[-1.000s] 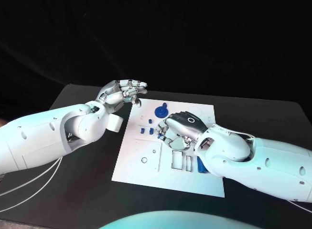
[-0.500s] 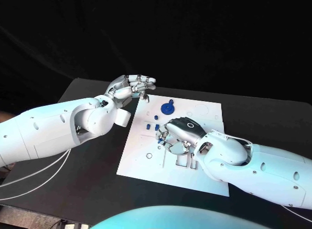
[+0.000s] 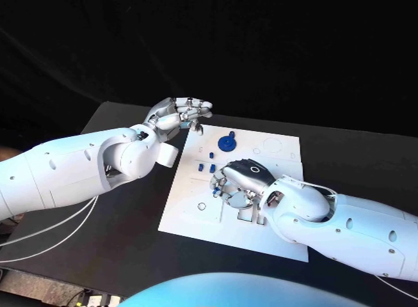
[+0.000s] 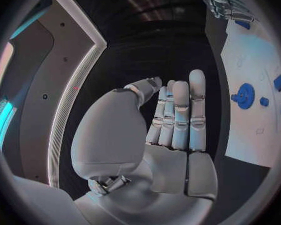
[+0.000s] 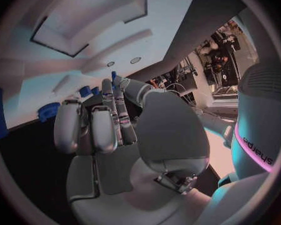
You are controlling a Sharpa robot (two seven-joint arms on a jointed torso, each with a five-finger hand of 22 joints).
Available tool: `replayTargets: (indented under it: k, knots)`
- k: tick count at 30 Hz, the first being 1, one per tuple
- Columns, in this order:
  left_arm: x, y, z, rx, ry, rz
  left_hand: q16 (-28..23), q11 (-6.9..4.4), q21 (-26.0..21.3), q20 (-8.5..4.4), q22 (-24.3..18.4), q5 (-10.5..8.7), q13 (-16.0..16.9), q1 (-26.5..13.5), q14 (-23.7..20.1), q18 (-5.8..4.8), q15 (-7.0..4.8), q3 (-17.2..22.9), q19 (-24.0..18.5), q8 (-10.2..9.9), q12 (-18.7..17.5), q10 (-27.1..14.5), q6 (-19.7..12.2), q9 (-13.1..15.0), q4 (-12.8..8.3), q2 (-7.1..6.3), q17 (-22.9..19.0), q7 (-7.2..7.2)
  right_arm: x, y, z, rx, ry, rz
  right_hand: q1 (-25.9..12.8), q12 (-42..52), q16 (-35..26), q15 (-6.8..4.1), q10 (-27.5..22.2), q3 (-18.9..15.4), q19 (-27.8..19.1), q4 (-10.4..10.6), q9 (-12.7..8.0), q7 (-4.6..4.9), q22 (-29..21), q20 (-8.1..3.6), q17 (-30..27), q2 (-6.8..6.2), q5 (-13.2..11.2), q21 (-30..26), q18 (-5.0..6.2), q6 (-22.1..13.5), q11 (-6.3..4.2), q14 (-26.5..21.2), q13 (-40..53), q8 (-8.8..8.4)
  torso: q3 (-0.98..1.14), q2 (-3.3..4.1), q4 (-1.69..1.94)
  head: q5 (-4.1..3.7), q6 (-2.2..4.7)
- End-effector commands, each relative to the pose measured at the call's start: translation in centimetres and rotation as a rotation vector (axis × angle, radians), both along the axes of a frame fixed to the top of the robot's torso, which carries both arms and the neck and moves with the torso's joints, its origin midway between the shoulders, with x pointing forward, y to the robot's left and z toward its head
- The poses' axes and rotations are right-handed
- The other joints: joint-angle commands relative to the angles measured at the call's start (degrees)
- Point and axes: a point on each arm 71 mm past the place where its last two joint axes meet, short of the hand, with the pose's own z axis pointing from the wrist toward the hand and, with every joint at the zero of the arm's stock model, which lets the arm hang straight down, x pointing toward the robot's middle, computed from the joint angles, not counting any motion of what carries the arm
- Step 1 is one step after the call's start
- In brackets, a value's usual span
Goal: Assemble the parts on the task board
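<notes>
The white task board (image 3: 195, 224) lies mid-table. A blue gear (image 3: 227, 142) stands at its far end, with small blue parts (image 3: 207, 168) just nearer. My right hand (image 3: 238, 182) is above the middle of the board, fingers curled toward its surface. In the right wrist view a small blue part (image 5: 113, 76) sits pinched at the fingertips of that hand (image 5: 115, 135). My left hand (image 3: 181, 114) hovers off the board's far left corner. In the left wrist view this hand (image 4: 159, 135) has straight fingers and a bare palm, beside the board (image 4: 253, 130) and gear (image 4: 243, 95).
Rectangular slots with a blue piece (image 3: 262, 219) lie on the board against my right forearm. Black table (image 3: 125, 217) stretches to the left of the board, and white cables (image 3: 52, 236) hang under my left arm.
The whole picture has shifted, so the camera has moved. My right hand has drawn slightly nearer along the board, away from the gear. The left hand keeps its place by the corner.
</notes>
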Motion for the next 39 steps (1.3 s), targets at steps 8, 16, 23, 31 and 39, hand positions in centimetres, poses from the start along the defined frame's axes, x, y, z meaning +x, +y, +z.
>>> replayTargets:
  k: [8, 16, 23, 31, 39]
  knots:
    - [-0.06, -0.24, 0.1, -0.004, -0.006, -0.009, 0.24, 0.11, -0.21, 0.04, -0.07, 0.05, -0.06, 0.27, 0.41, 0.33, 0.16, -0.07, 0.25, -0.24, -0.42, -0.48, -0.12, -0.06, -0.13, 0.1, -0.11, 0.17, -0.05, 0.08, -0.54, -0.055, -0.001, 0.008, -0.52, 0.03, 0.06, -0.19, 0.82, 0.07, 0.17, 0.07, 0.07, 0.44, 1.72, 0.14, -0.13, 0.23, 0.24, -0.19, -0.29, -0.09, -0.84, 0.67, 0.05, 0.21, 0.02, 0.02, -0.04, 0.11, -0.17]
    - [-0.06, -0.24, 0.09, -0.004, -0.004, -0.011, 0.24, 0.11, -0.21, 0.04, -0.07, 0.05, -0.06, 0.27, 0.41, 0.33, 0.16, -0.07, 0.25, -0.24, -0.42, -0.48, -0.12, -0.06, -0.13, 0.1, -0.11, 0.17, -0.07, 0.2, -0.79, -0.068, 0.005, 0.011, -0.59, 0.01, 0.09, -0.19, 0.83, 0.04, 0.17, 0.1, 0.1, 0.43, 1.75, 0.15, -0.09, 0.23, 0.23, -0.17, -0.3, -0.09, -0.84, 0.67, 0.08, 0.23, 0.06, 0.03, -0.07, 0.16, -0.31]
    - [-0.05, -0.24, 0.07, -0.003, -0.002, -0.012, 0.24, 0.11, -0.21, 0.04, -0.07, 0.05, -0.06, 0.27, 0.41, 0.33, 0.16, -0.07, 0.25, -0.24, -0.42, -0.48, -0.12, -0.06, -0.13, 0.1, -0.11, 0.17, 0.04, 0.14, -0.97, -0.08, 0.009, 0.004, -0.59, 0.01, 0.09, -0.19, 0.83, 0.04, 0.17, 0.1, 0.1, 0.43, 1.75, 0.15, -0.09, 0.23, 0.23, -0.17, -0.3, -0.09, -0.84, 0.67, 0.08, 0.23, 0.05, 0.02, -0.06, 0.18, -0.35]
    - [-0.05, -0.25, 0.04, -0.003, 0.001, -0.016, 0.24, 0.13, -0.23, 0.06, -0.09, 0.04, -0.07, 0.2, 0.4, 0.33, 0.18, -0.12, 0.27, -0.27, -0.48, -0.51, -0.14, -0.07, -0.11, 0.08, -0.12, 0.19, 0.16, 0.2, -1.13, -0.101, -0.005, 0.004, -0.78, -0.02, 0.07, -0.18, 0.84, -0.05, 0.15, 0.2, 0.19, 0.41, 1.77, 0.17, -0.2, 0.26, 0.17, -0.18, -0.29, -0.11, -0.84, 0.65, 0.15, 0.27, 0.08, 0.03, -0.05, 0.19, -0.34]
    - [-0.06, -0.28, 0.04, -0.002, 0.004, -0.018, 0.24, 0.13, -0.23, 0.06, -0.09, 0.04, -0.07, 0.2, 0.4, 0.33, 0.18, -0.12, 0.27, -0.27, -0.48, -0.51, -0.14, -0.07, -0.11, 0.08, -0.12, 0.19, -0.12, 0.78, -1.16, -0.111, -0.01, 0.025, -0.89, -0.05, 0.11, -0.18, 0.84, -0.11, 0.18, 0.24, 0.24, 0.4, 1.84, 0.18, -0.13, 0.22, 0.13, -0.11, -0.31, -0.13, -0.85, 0.66, 0.19, 0.29, 0.03, 0.06, -0.04, 0.21, -0.23]
